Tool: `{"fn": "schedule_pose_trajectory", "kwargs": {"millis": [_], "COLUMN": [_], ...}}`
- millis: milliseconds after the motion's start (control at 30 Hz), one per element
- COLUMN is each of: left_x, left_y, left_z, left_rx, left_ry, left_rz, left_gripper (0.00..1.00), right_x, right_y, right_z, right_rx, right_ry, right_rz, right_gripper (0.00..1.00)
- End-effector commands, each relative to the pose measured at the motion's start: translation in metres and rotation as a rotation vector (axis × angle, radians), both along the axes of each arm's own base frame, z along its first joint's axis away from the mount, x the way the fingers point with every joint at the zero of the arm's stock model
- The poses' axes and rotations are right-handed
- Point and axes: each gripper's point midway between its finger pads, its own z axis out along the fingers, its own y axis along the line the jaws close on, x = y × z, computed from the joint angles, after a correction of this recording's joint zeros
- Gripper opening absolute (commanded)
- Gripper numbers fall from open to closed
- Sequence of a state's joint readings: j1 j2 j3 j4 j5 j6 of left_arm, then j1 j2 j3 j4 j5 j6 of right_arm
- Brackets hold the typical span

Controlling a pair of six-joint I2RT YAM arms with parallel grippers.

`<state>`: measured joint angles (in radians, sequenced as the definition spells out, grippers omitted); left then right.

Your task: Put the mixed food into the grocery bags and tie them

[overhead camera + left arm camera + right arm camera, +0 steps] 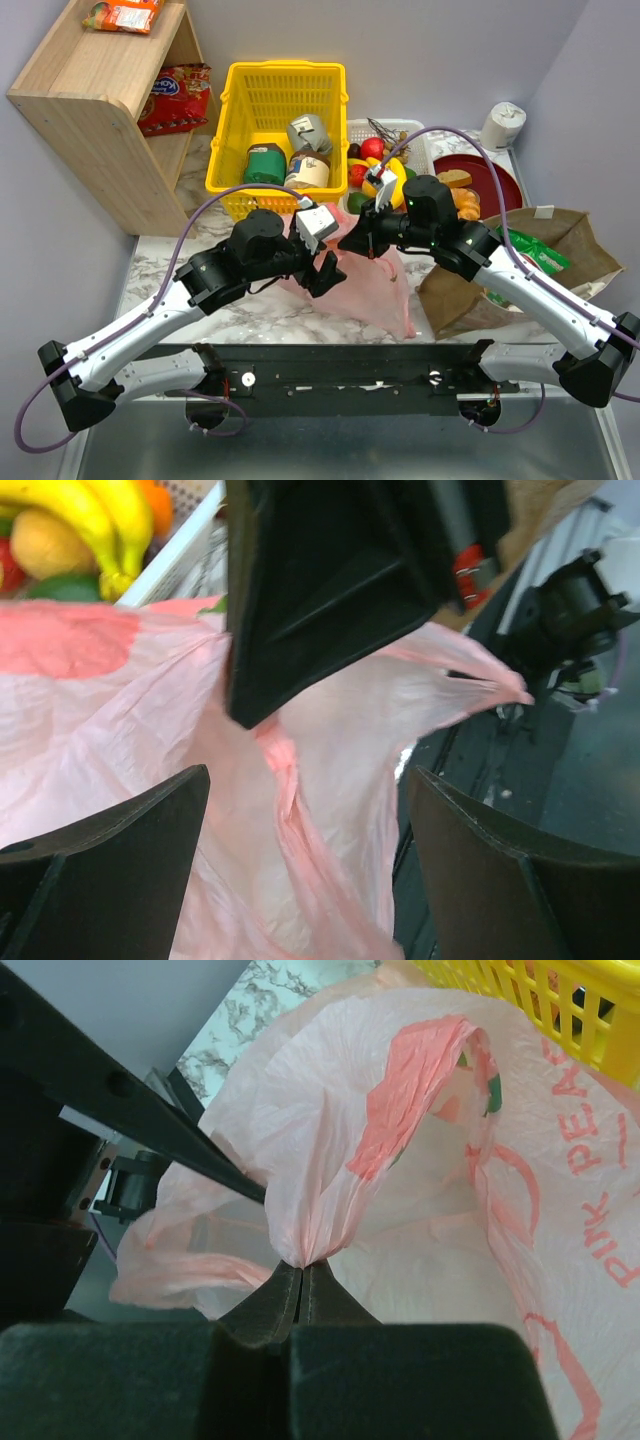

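The pink plastic bag (372, 288) is held up over the table between my arms. My right gripper (366, 240) is shut on a gathered fold of its top edge, seen in the right wrist view (303, 1268). My left gripper (322, 264) is open just left of it, its fingers (150, 820) wide apart over the bag (120, 710) and holding nothing. The brown paper bag (575, 235) lies at the right with the green crisp packet (530, 252) inside. The yellow bananas (392, 178) lie in the white tray, also seen in the left wrist view (95, 515), with an orange fruit (155, 500) behind them.
A yellow basket (235, 135) with tins and jars stands at the back centre, its wall close to the bag (560, 1005). A wooden shelf (90, 120) with snack packets is at back left. A red plate (505, 180) and a paper roll (503, 122) are at back right.
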<state>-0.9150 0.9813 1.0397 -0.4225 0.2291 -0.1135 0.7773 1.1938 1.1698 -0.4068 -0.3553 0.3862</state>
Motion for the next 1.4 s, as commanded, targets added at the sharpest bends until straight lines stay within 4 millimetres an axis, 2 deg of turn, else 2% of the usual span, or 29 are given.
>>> {"fn": "schedule_pose_trajectory", "kwargs": {"millis": [0,100,333,467,567,600,633,700,733,767,800,833,867,900,933,1000,1067,1100,1200,1233,1267,1300,1367], "left_x": [0.017,0.020,0.017,0.018,0.019,0.020,0.020,0.022,0.024,0.025,0.030,0.033,0.034,0.037,0.042,0.046,0.050,0.049,0.054,0.055,0.056,0.060,0.059], "left_y": [0.016,0.019,0.021,0.029,0.030,0.029,0.028,0.026,0.026,0.026,0.028,0.031,0.032,0.033,0.038,0.040,0.043,0.039,0.043,0.044,0.047,0.049,0.050], "left_z": [0.000,-0.002,-0.031,-0.043,-0.044,-0.042,-0.040,-0.037,-0.035,-0.032,-0.031,-0.029,-0.029,-0.027,-0.026,-0.028,-0.029,-0.026,-0.026,-0.025,-0.030,-0.030,-0.036], "left_rx": [0.064,0.072,0.185,0.227,0.226,0.216,0.204,0.178,0.163,0.154,0.155,0.149,0.144,0.137,0.128,0.112,0.089,0.054,0.023,0.012,0.015,0.009,0.003], "left_ry": [-0.064,-0.089,-0.049,-0.047,-0.054,-0.060,-0.061,-0.071,-0.071,-0.073,-0.080,-0.080,-0.074,-0.076,-0.077,-0.062,-0.044,-0.037,-0.037,-0.039,-0.035,-0.036,-0.013], "left_rz": [0.110,0.129,0.098,0.114,0.119,0.122,0.124,0.137,0.153,0.162,0.191,0.204,0.215,0.226,0.247,0.261,0.264,0.245,0.247,0.257,0.269,0.285,0.289], "left_gripper": [0.89,0.89,0.86,0.76,0.50,0.30,0.20,0.00,0.00,0.00,0.00,0.00,0.00,0.00,0.00,0.00,0.00,0.00,0.00,0.00,0.00,0.00,0.00], "right_x": [-0.001,-0.001,0.001,0.002,0.002,0.002,0.002,0.002,0.003,0.003,0.008,0.012,0.016,0.025,0.030,0.046,0.062,0.077,0.117,0.139,0.152,0.168,0.200], "right_y": [-0.003,-0.002,-0.001,0.000,0.001,0.001,0.001,0.000,-0.002,-0.005,-0.013,-0.021,-0.028,-0.045,-0.053,-0.077,-0.091,-0.104,-0.118,-0.118,-0.122,-0.136,-0.142], "right_z": [0.000,-0.001,0.001,0.004,0.005,0.006,0.005,0.009,0.013,0.026,0.027,0.034,0.041,0.056,0.063,0.077,0.080,0.076,0.053,0.035,0.027,0.017,-0.009], "right_rx": [-0.009,-0.011,-0.011,-0.007,-0.004,-0.003,-0.005,-0.006,-0.010,0.002,-0.029,-0.044,-0.054,-0.062,-0.065,-0.067,-0.080,-0.100,-0.214,-0.260,-0.278,-0.297,-0.335], "right_ry": [0.005,0.009,0.001,-0.001,-0.001,-0.003,-0.003,-0.013,-0.030,-0.060,-0.076,-0.107,-0.132,-0.170,-0.192,-0.233,-0.245,-0.243,-0.235,-0.201,-0.176,-0.143,-0.054], "right_rz": [-0.017,-0.010,-0.015,-0.013,-0.008,-0.007,-0.007,-0.008,-0.010,-0.016,-0.058,-0.092,-0.127,-0.199,-0.231,-0.306,-0.348,-0.399,-0.481,-0.501,-0.529,-0.576,-0.634], "right_gripper": [0.01,0.01,0.01,0.01,0.01,0.01,0.02,0.13,0.29,0.39,0.48,0.64,0.70,0.76,0.83,0.87,0.89,0.89,0.93,0.95,0.95,0.95,0.96]}}
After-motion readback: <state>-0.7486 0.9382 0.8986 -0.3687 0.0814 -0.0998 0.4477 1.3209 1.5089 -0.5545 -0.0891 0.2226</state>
